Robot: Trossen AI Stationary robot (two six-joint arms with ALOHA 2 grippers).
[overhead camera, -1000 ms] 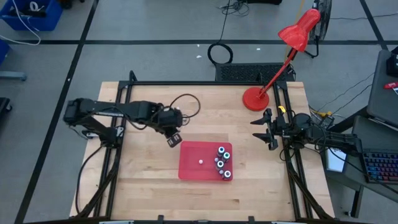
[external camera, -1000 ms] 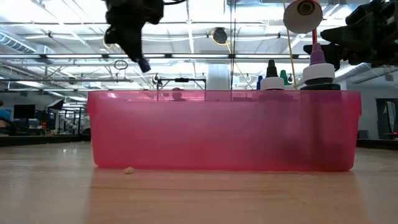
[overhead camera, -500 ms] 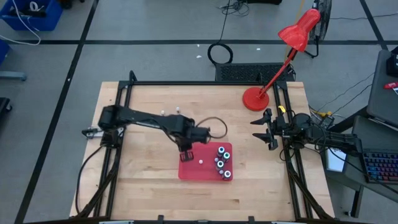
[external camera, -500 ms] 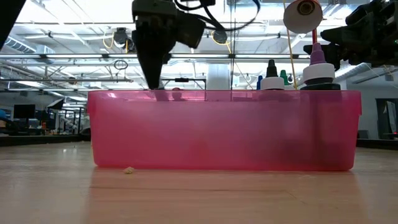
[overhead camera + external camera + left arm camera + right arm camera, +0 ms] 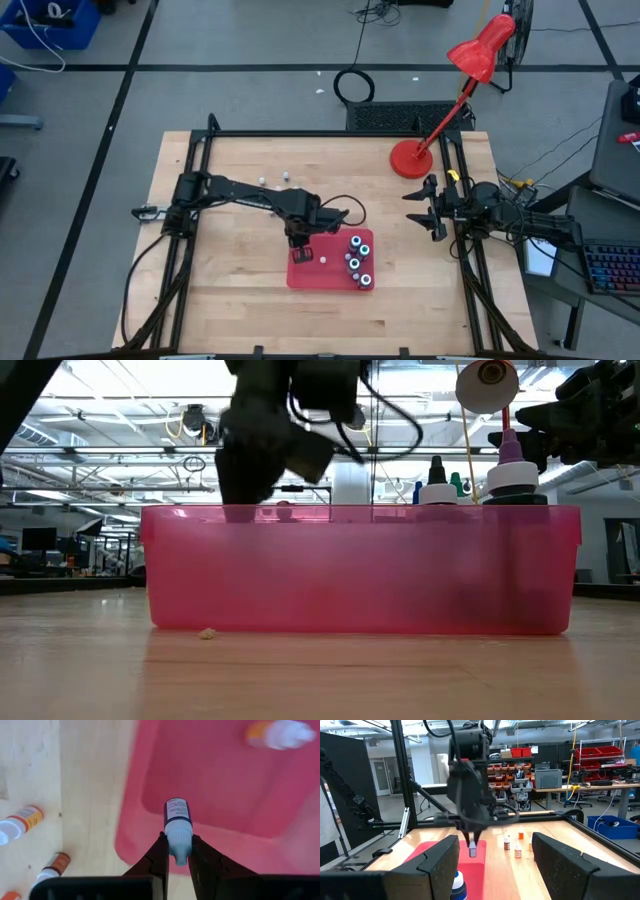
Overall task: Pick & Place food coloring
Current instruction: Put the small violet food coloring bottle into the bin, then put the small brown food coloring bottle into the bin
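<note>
Left claw (image 5: 177, 851) is pinching a tiny, light food coloring bottle (image 5: 177, 822) by its cap over the red tray (image 5: 300, 275) near the surface's middle, where slipping looks easy.

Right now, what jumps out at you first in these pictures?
The translucent pink plastic tray in the middle of the wooden table, with capped little bottles standing at its right end. The left claw hangs over its left end, pinching a small white-capped dropper bottle. A bright red desk lamp leans over the far right corner.

Two dark jointed arms with looping black cables and black-fingered tools.
</note>
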